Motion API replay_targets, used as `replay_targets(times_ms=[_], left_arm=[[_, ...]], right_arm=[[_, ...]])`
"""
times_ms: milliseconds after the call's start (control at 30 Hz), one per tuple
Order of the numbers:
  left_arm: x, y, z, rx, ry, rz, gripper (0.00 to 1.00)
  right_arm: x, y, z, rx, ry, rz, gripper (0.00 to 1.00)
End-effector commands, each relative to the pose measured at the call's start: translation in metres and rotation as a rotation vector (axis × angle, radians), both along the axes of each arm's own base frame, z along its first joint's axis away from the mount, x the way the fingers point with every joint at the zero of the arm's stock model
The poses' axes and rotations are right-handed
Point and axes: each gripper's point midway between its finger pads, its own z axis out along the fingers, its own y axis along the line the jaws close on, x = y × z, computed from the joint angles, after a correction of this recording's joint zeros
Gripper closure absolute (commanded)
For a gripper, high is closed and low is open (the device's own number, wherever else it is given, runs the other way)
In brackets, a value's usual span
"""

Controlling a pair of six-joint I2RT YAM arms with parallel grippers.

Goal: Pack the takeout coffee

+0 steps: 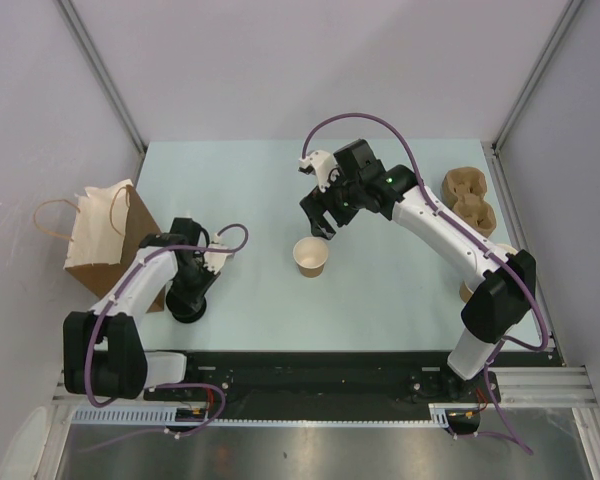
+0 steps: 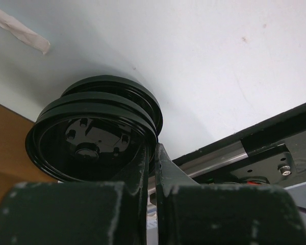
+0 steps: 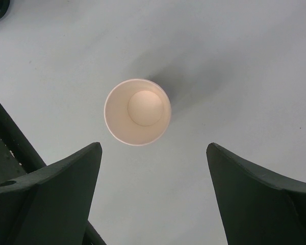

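Note:
The takeout coffee's small kraft paper cup stands upright mid-table, open-topped and empty, with no lid on it. My right gripper hovers open just behind and above it, jaws wide apart and nothing between them. A short stack of round black lids rests on the table near the left arm's base. My left gripper points down at the stack, its fingers shut on the rim of the top lid.
A brown paper bag with twisted handles stands at the left, right beside the lids. A moulded pulp cup carrier lies at the far right. Something tan shows partly behind the right arm. The table's black front rail runs close by.

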Motion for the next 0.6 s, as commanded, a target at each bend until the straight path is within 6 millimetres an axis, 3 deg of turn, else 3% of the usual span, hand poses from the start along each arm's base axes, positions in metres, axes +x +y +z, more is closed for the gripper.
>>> replay_targets(times_ms=[0,167,267,567], left_arm=[[0.006,-0.002,0.001,-0.003,-0.028,0.014,1.0],[0.022,-0.005,0.022,-0.015,-0.067,0.024,1.0],[0.046,-0.007,0.039,-0.014,-0.122,0.028,1.0],[0.108,-0.009,0.038,0.002,-0.178,0.028,1.0]], right_arm=[[-0.002,0.0,0.014,0.034,-0.02,0.001,0.11],[-0.002,0.0,0.013,0.033,-0.015,0.003,0.11],[-0.001,0.0,0.012,0.033,-0.012,0.001,0.11],[0.002,-0.005,0.011,0.034,-0.008,-0.013,0.1]])
